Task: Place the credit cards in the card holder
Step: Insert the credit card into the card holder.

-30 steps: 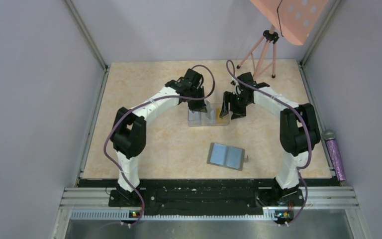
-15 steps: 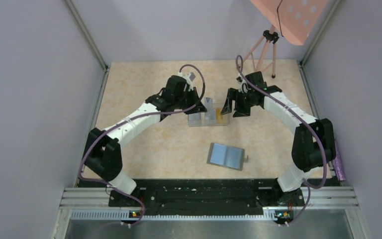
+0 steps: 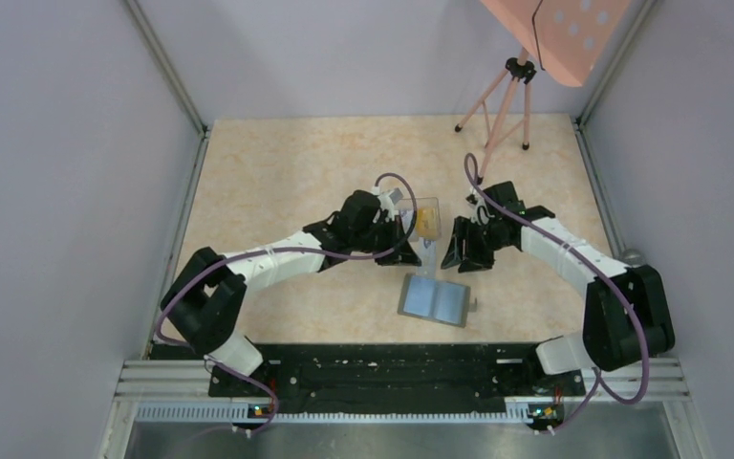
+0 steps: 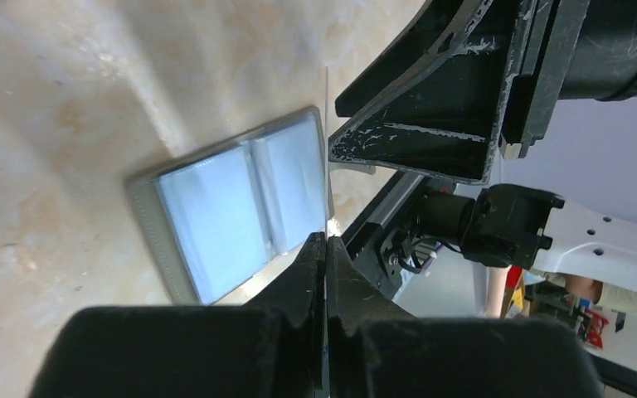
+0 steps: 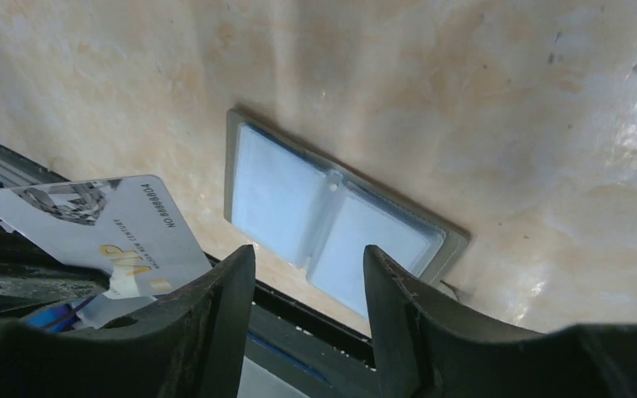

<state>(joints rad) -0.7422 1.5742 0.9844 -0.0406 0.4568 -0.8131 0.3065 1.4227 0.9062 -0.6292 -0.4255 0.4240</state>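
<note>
**Setting.** Pale marbled counter (image 3: 277,182), with lilac-grey walls (image 3: 76,191) on three sides.

**Item 1: credit card (image 5: 108,225).** Pale grey, with "VIP" in gold on its face. My left jaws are closed flat on it near one edge, and from the left wrist it shows only as a hairline. It hangs near the 11 o'clock corner of the card holder (image 3: 435,299) and does not touch it.
- Handling, by judgement: very light, stiff but springy, and slick-faced.
- Best held by one end with most of its length free, so the leading edge can find a slot.
- A skewed entry would likely bow it or let it slide in my grip.

**Item 2: card holder.** Dark grey rim, lying open and flat with two light blue panels up, at 6 o'clock from the counter's middle. No card is seen in it yet.
- Judged soft and light, so it may skate on the counter when a card pushes at it.
- A press on one panel would steady it.

**Item 3: my right jaws.** Parted with nothing between them, hovering at the holder's 1 o'clock, just beside it.

**Item 4: clear box (image 3: 430,202).** At the holder's 12 o'clock and near it, with orange cards (image 3: 425,226) inside.

**Item 5: pink tripod (image 3: 502,100).** At the counter's 1 o'clock corner, with its front leg reaching close to the clear box and my right gripper.
</note>
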